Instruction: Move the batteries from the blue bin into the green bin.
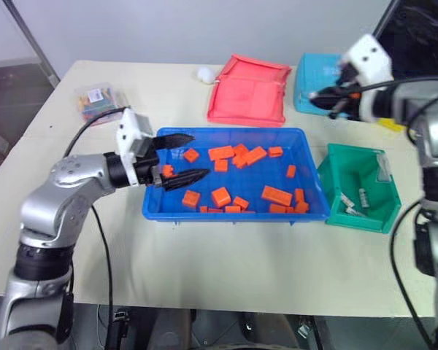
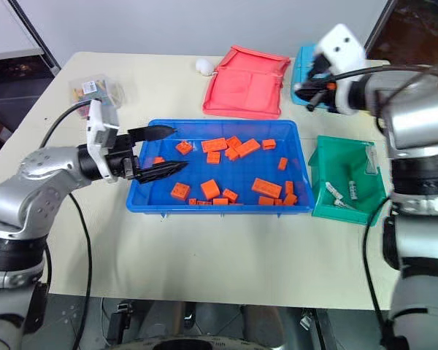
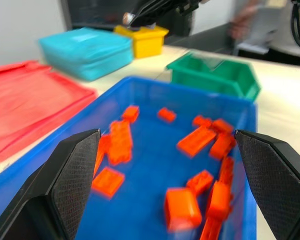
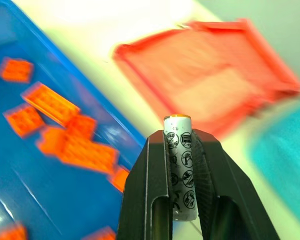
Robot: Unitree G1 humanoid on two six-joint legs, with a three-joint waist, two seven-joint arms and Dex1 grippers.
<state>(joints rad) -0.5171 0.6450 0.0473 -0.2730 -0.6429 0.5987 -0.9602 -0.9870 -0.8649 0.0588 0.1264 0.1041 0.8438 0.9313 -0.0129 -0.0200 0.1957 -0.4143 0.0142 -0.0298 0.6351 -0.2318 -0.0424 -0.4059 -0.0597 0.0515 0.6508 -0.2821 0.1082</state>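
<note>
Battery (image 4: 180, 170) pinched upright at mid-length between pressed-together fingers of right gripper (image 1: 328, 98), raised over far right of table (image 1: 204, 270). Likely light, rigid, smooth; prone to slipping, mid-body hold advisable. Green bin (image 1: 350, 164) near right, holding batteries already (image 1: 354, 200), open above. Blue bin (image 1: 226, 213) left, orange blocks (image 1: 220, 195) inside. Left gripper (image 1: 182, 157) spread, empty, over its left edge.

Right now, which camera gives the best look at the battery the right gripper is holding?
The right wrist view: the battery stands upright, clamped between the right gripper fingers, its printed symbols readable. In the left wrist view its tip peeks from that gripper. The head views don't let me make it out.
</note>
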